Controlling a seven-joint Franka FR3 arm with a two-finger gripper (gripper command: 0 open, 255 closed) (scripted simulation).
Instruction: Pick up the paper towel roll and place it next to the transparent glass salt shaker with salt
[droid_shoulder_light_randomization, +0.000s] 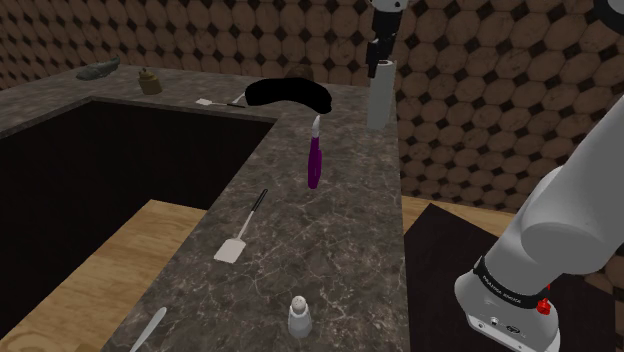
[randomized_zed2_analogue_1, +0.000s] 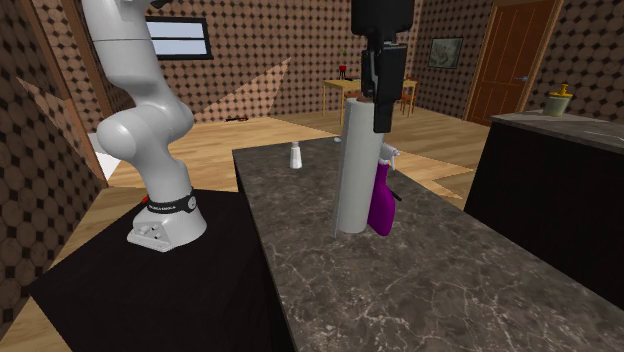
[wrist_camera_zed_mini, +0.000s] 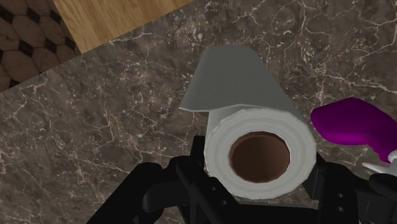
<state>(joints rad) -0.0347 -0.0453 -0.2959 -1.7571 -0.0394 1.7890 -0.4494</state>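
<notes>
Jaws clamped on the upper end of an upright paper towel roll.

Shoulder view: gripper (droid_shoulder_light_randomization: 380, 66) hangs straight down over the paper towel roll (droid_shoulder_light_randomization: 381, 98), which stands on a dark marbled counter (droid_shoulder_light_randomization: 340, 250); a purple spray bottle (droid_shoulder_light_randomization: 315, 160) stands near the jaws, a spatula (droid_shoulder_light_randomization: 240, 232) lies further off, and the salt shaker (droid_shoulder_light_randomization: 299, 318) is well apart from them at the counter's other end. Second exterior view: gripper (randomized_zed2_analogue_1: 381, 120) straddles the top of the roll (randomized_zed2_analogue_1: 356, 170), whose base rests on the counter (randomized_zed2_analogue_1: 400, 290); spray bottle (randomized_zed2_analogue_1: 381, 200) just beside the roll; salt shaker (randomized_zed2_analogue_1: 295, 155) well beyond the jaws. Wrist view: black fingers (wrist_camera_zed_mini: 159, 191) press both sides of the roll (wrist_camera_zed_mini: 235, 83), its brown core end-on between them; spray bottle (wrist_camera_zed_mini: 356, 124) close alongside.
</notes>
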